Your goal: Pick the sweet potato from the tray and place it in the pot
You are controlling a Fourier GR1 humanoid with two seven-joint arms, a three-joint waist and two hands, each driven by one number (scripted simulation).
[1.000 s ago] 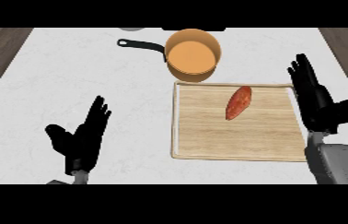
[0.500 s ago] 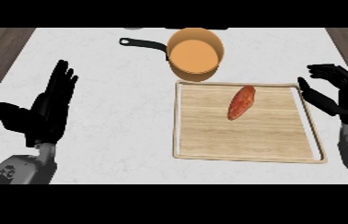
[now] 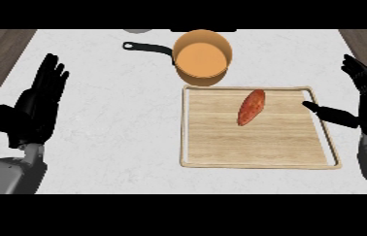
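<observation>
We find sweet potato (image 3: 252, 107) untouched on tray (image 3: 215, 152); right hand (image 3: 342, 114) splayed beside it, pre-grasp we judge. Left hand (image 3: 37, 106) flat, idle. Pot (image 3: 204, 58) just beyond.

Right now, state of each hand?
Left hand: open, fingers straight, holding nothing, at the view's left edge.
Right hand: open, holding nothing, thumb over the tray edge; sweet potato untouched.
</observation>
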